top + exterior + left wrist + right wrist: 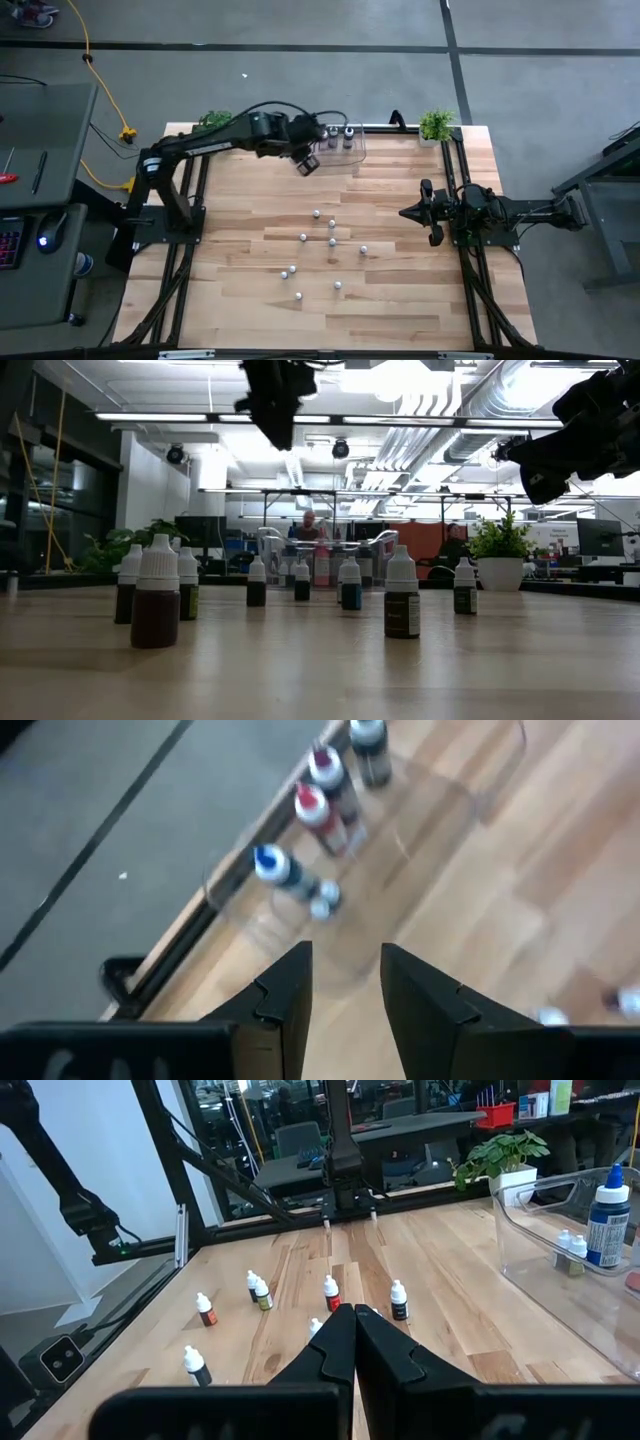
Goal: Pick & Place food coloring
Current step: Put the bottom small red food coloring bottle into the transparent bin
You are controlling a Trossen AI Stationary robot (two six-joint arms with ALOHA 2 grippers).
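- High view: our left gripper [307, 165] hangs just beside the clear bin [358, 152] at the table's far edge [260, 128], fingers partly apart, empty.
- Small food coloring bottles [332, 241] dot mid-table; larger ones [340, 136] stand in the bin.
- Our right gripper [405, 212], closed and empty, waits near the right edge.

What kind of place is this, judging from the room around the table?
Probably a robotics lab or open workshop. Exposed ducts and strip lights run overhead, a grey concrete floor surrounds the wooden table, and desks with monitors stand behind.
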